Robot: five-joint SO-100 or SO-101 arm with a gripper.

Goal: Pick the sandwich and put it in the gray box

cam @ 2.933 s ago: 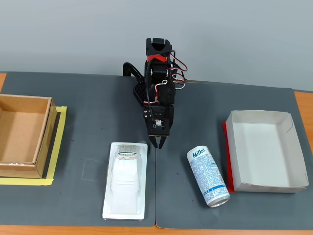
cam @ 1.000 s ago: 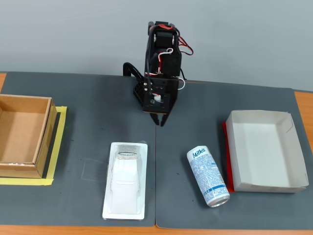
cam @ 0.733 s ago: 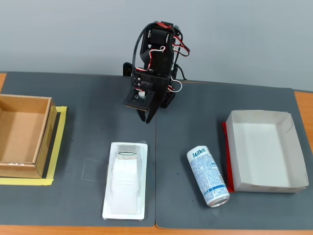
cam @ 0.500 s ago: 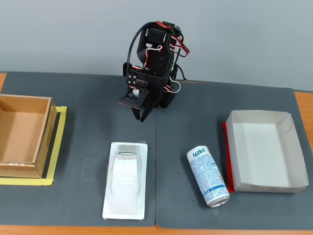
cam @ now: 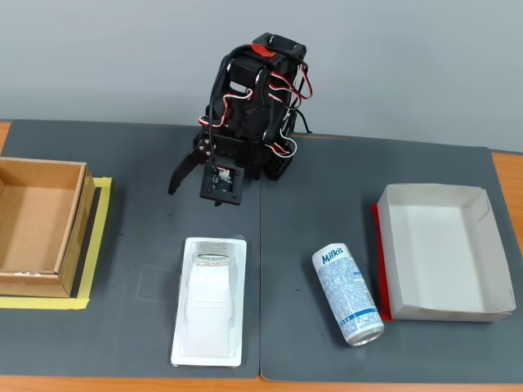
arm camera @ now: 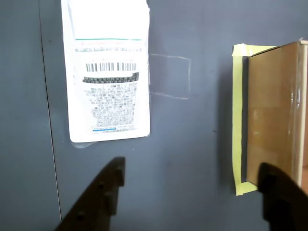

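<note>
The sandwich [cam: 211, 302], a flat white blister pack with a raised centre, lies on the dark mat in front of the arm, label end toward the arm. In the wrist view its printed label end [arm camera: 109, 96] fills the upper left. The gray box [cam: 441, 253], a shallow whitish tray with a red strip on its left side, sits empty at the right of the fixed view. My gripper [cam: 194, 192] hangs above the mat behind the sandwich, apart from it. In the wrist view the gripper [arm camera: 192, 166] is open and empty, its dark fingers at the bottom edge.
A blue-and-white Milkis can [cam: 347, 292] lies on its side between the sandwich and the gray box. A deeper brown cardboard box [cam: 37, 224] stands on yellow tape at the left, and also shows in the wrist view [arm camera: 272, 110]. A chalk rectangle [arm camera: 169, 77] marks the mat.
</note>
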